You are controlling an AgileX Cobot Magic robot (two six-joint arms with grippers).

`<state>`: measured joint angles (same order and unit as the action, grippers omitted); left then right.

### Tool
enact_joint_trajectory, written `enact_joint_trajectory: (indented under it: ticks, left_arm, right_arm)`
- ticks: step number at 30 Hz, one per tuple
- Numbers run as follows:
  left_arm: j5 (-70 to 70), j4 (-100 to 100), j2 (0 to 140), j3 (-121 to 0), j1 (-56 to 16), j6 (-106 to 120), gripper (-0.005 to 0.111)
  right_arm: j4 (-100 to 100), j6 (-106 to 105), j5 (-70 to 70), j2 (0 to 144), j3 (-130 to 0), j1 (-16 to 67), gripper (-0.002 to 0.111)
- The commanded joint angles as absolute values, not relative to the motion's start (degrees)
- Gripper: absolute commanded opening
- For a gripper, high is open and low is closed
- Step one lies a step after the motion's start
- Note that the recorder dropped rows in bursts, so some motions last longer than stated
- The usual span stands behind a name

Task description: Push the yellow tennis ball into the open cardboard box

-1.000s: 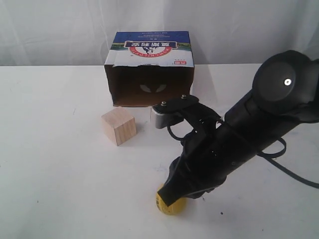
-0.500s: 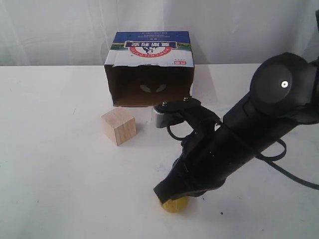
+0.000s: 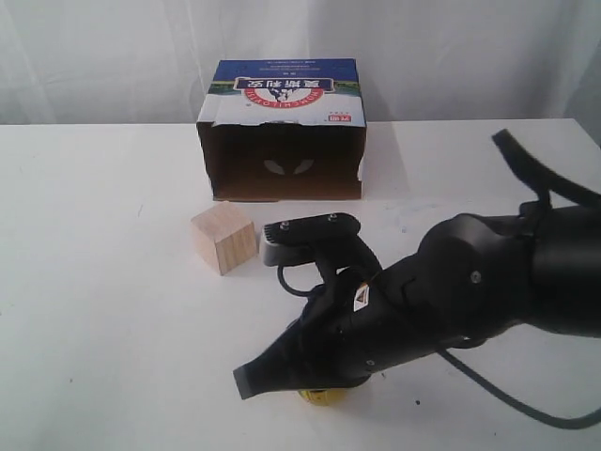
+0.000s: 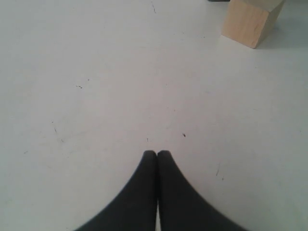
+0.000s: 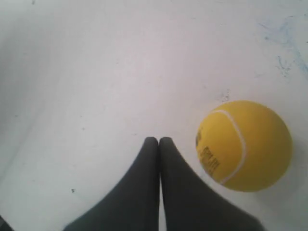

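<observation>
On the white table (image 3: 94, 282) there are three things: one cardboard box (image 3: 282, 132), one wooden cube (image 3: 223, 240) and one yellow tennis ball (image 5: 244, 145). The box stands at the far side, its open side facing the front, and the cube is near it. The right gripper (image 5: 159, 140) has its two fingers pressed together, holding nothing. The ball lies just beside them at the front, well apart from the box. The left gripper (image 4: 157, 153) is also closed and empty.

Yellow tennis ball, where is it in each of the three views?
Exterior view: yellow tennis ball low centre, mostly hidden under the right gripper.
Left wrist view: not in it.
Right wrist view: yellow tennis ball beside the shut right gripper.
Shared landmark: the white table.
</observation>
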<state>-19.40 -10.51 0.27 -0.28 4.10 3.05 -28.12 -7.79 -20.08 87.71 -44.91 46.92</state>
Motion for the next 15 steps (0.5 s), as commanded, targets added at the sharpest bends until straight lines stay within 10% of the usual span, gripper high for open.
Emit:
enact_joint_trajectory:
  ticks: [1, 15]
  left_arm:
    - [-21.42, -10.21, 0.0, 0.0, 3.88, 2.77, 0.0]
    - [-21.42, -10.21, 0.0, 0.0, 3.88, 2.77, 0.0]
  right_arm:
    - [-25.92, -7.22, -19.08, 90.76, -44.6, 47.27, 0.0]
    - [-23.29, -6.98, -15.54, 91.52, -44.6, 46.72, 0.0]
